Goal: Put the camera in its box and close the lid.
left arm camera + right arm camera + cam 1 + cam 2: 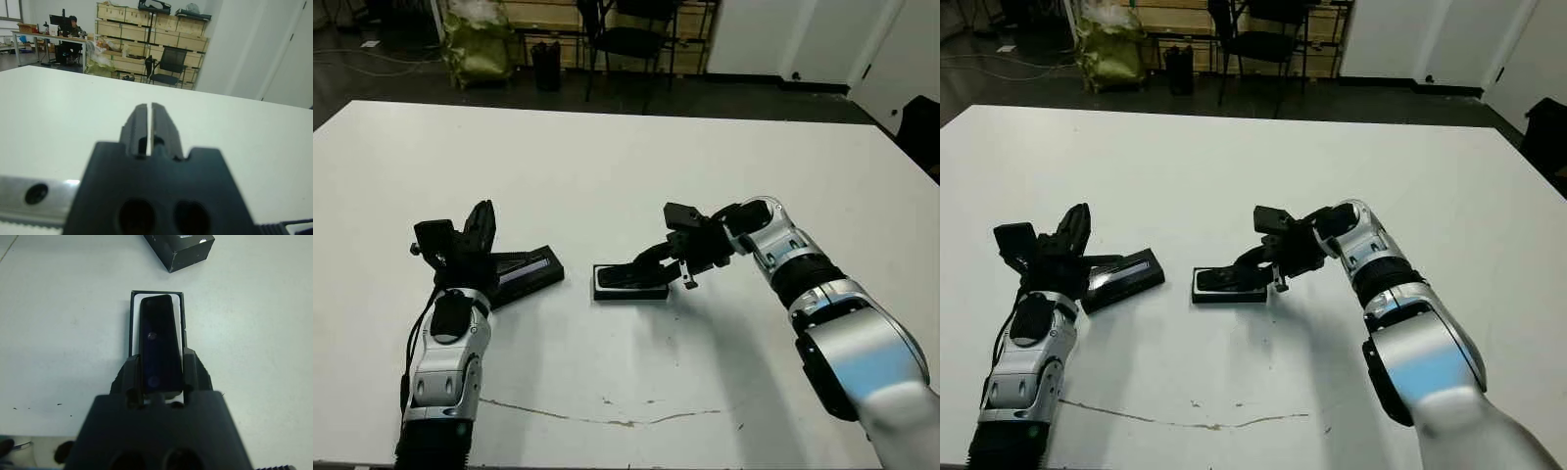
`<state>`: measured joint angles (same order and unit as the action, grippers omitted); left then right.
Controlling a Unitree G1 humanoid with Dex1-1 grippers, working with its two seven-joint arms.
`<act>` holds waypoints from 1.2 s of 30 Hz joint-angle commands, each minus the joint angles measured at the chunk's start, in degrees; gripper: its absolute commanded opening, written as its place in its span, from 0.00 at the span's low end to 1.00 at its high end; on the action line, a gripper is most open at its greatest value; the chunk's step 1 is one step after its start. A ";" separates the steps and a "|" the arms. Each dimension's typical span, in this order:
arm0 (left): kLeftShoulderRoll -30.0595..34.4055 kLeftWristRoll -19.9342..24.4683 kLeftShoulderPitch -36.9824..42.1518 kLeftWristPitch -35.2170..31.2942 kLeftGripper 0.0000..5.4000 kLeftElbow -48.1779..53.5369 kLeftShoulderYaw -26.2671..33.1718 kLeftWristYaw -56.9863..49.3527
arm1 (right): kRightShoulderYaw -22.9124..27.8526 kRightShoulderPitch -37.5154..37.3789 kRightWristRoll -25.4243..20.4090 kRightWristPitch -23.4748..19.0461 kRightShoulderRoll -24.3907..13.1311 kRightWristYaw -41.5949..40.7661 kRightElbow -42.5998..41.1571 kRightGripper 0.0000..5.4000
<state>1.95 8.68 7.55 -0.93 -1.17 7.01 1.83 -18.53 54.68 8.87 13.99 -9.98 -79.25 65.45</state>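
The right gripper [161,382] is gripping the camera [159,340] between its fingers, lowering it into the box [628,284] mid-surface. The left gripper [148,128], fingers nearly together, is idling beside the lid [524,270]; closing is not yet done.

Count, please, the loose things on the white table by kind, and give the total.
Camera: 1, held by the right hand over the box.
Box: 1, black tray with white lining.
Lid: 1, flat and black with a pale panel, lying apart from the box, near the left hand.
Total: 3 things.
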 commanded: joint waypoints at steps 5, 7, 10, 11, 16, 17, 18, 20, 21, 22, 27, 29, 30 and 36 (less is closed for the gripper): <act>-0.12 -0.85 -0.92 -1.42 0.00 0.25 -0.24 -0.92 | -1.95 -0.61 1.64 -0.60 1.96 -1.20 0.54 0.12; -0.24 -0.82 -0.96 -1.95 0.00 0.62 -0.29 -1.29 | -1.39 -0.75 1.01 -0.14 1.96 -1.67 0.70 0.12; -0.13 -0.36 -0.95 -1.96 0.00 0.50 -0.25 -0.93 | -1.40 -0.19 1.07 0.01 2.00 -2.63 1.33 0.23; -0.08 -0.21 -0.94 -2.10 0.00 0.55 -0.23 -0.80 | -1.43 -0.09 1.20 0.33 1.94 -2.67 1.39 0.27; -0.22 0.16 -0.91 -2.12 0.00 0.48 -0.14 -0.80 | -1.38 0.15 1.49 1.75 1.61 -2.14 0.79 0.48; -0.25 0.10 -0.89 -2.00 0.00 0.37 -0.13 -0.86 | -1.45 0.25 1.65 1.88 1.53 -1.86 0.67 0.52; -0.22 0.00 -0.88 -1.94 0.00 0.33 -0.15 -0.87 | -1.44 0.36 1.69 1.93 1.49 -1.73 0.68 0.57; 0.02 -0.55 -0.91 -1.60 0.00 0.24 -0.33 -0.89 | -1.19 0.39 1.51 2.74 1.33 -1.39 0.56 0.65; 0.14 -0.79 -0.92 -1.34 0.00 0.11 -0.40 -0.85 | -1.06 0.39 1.38 3.18 1.25 -1.29 0.50 0.69; 0.11 -0.82 -0.93 -1.27 0.00 0.07 -0.39 -0.91 | -0.94 0.46 1.34 3.71 1.08 -0.93 0.33 0.73; 0.08 -0.54 -0.95 -1.14 0.00 -0.12 -0.29 -0.74 | 0.33 1.33 0.57 5.60 0.15 -0.27 0.25 0.94; 0.04 -0.41 -0.90 -1.30 0.00 -0.14 -0.22 -0.77 | 1.34 1.95 -0.14 5.94 -0.29 -0.27 0.35 1.00; -0.04 -0.20 -0.89 -1.41 0.00 -0.10 -0.16 -0.74 | 2.31 1.98 -0.96 6.65 -0.62 0.20 0.21 1.00; 0.08 0.05 -0.77 -1.80 0.00 0.10 -0.23 -0.55 | 10.25 1.11 -7.71 -0.67 -2.33 5.84 -2.16 1.00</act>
<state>1.97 8.70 7.09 -1.76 -0.54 6.67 1.06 -10.03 55.90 2.44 15.87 -11.15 -75.16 64.18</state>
